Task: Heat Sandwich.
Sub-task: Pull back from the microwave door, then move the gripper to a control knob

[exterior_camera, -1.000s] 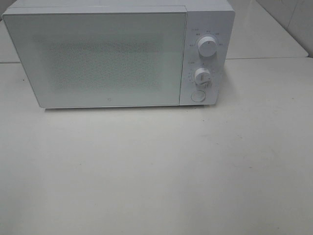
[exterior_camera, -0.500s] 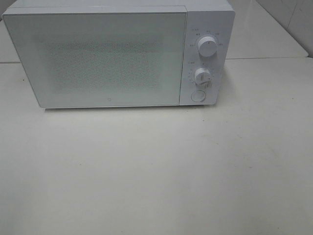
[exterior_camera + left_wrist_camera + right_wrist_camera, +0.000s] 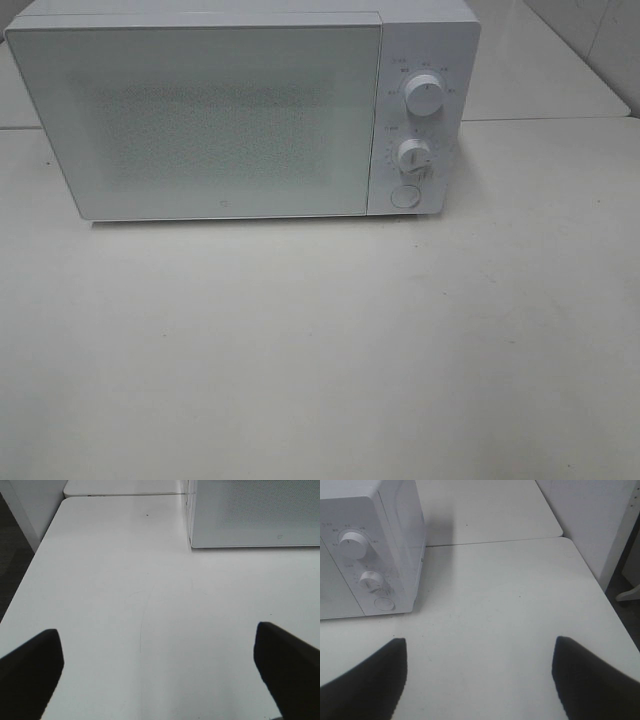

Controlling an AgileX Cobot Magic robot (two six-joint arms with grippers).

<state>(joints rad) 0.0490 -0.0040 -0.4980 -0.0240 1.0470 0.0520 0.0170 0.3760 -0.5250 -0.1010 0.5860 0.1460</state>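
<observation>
A broad white table (image 3: 320,350) fills most of the high view, its matte top marked by a few small dark specks and a faint curved scratch (image 3: 142,625). A second white table (image 3: 540,70) stands butted against its far edge with a thin dark seam (image 3: 550,119) between them. The light is soft and even, with a dull sheen on the rear top; a pale tiled wall (image 3: 605,40) rises at the far right, a plain white wall (image 3: 590,510) runs along the table's right side, and dark floor (image 3: 12,555) shows past its left edge.
</observation>
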